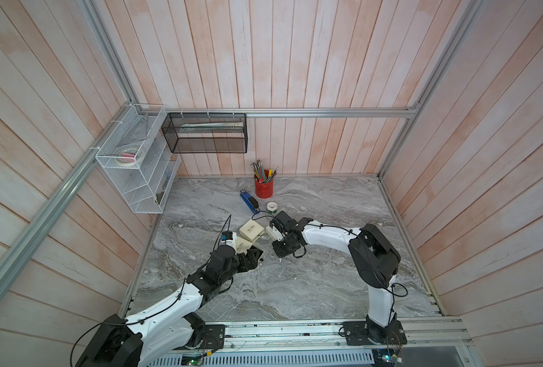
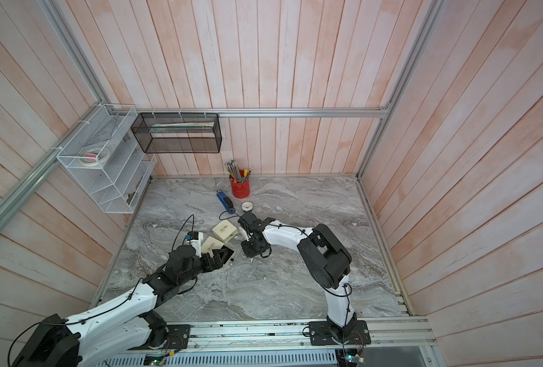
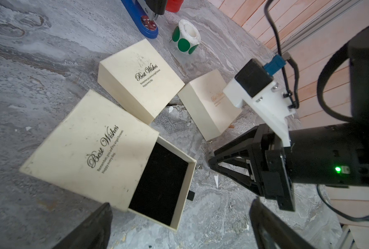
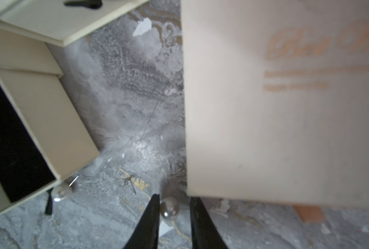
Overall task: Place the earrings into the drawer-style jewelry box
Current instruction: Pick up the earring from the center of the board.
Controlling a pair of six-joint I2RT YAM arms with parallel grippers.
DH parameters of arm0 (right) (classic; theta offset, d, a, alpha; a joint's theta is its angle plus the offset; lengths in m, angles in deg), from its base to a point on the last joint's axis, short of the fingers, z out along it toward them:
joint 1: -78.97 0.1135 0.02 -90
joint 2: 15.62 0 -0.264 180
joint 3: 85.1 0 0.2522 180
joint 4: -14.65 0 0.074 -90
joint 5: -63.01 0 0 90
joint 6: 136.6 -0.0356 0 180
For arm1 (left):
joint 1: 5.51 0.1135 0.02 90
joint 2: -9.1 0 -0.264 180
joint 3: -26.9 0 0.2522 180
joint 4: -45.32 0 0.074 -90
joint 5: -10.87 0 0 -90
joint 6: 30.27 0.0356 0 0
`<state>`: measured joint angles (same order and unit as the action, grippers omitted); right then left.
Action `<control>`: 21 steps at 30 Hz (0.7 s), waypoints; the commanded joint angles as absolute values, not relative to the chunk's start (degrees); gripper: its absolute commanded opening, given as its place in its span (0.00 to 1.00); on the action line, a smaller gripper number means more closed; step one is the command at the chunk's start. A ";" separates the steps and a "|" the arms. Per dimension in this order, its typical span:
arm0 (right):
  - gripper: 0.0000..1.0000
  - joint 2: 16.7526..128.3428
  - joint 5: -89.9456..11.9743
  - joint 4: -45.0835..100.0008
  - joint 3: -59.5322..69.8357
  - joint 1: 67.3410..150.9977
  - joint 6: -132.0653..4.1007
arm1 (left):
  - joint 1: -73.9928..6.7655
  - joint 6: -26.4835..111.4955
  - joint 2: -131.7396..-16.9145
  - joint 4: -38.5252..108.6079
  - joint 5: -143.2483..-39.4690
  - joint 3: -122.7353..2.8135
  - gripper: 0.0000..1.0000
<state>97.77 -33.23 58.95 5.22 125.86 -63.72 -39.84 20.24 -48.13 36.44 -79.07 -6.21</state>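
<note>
— Boxes on the marble table [image 1: 311, 286], by count?

— Three, all cream, clustered at ten o'clock from table centre. Drawer-style jewelry box [image 3: 88, 155], black-lined drawer [image 3: 162, 183] pulled out; closed "Best Wishes" box [image 3: 142, 79] just past it at twelve o'clock; gold-lettered box [image 3: 207, 107] at two o'clock.

— Earrings?

— Two, pearl, shown only by the right wrist view. First pearl earring [image 4: 169, 208] on the marble between the fingers of the right gripper [image 4: 175, 198], against one finger [image 4: 151, 217], clear of the other: pincer narrow, not clamped. Second pearl earring [image 4: 60, 191] on the marble too, just beside the drawer's outer corner, outside it.

— Left gripper [image 3: 180, 203]?

— Spread wide, holding nothing, fingers flanking the drawer's open end.

— Anything from above alone?

— In both top views, two arms, the left one cut off by the bottom edge; one red pencil cup [image 1: 263, 187] at twelve o'clock by the back wall; one white wire rack [image 1: 133, 162] and one black mesh basket [image 1: 206, 133] hung at ten and eleven. Pearls too small to find there.

— And from the left wrist?

— One blue stapler [image 3: 144, 23], one roll of green dot stickers [image 3: 185, 36], and the right gripper side-on, tips down at the table, pearl hidden.
</note>
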 commanded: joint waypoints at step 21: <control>0.31 98.49 -33.49 62.02 6.19 127.39 -63.04 | -40.08 21.43 -48.40 36.52 -79.48 -7.79 1.00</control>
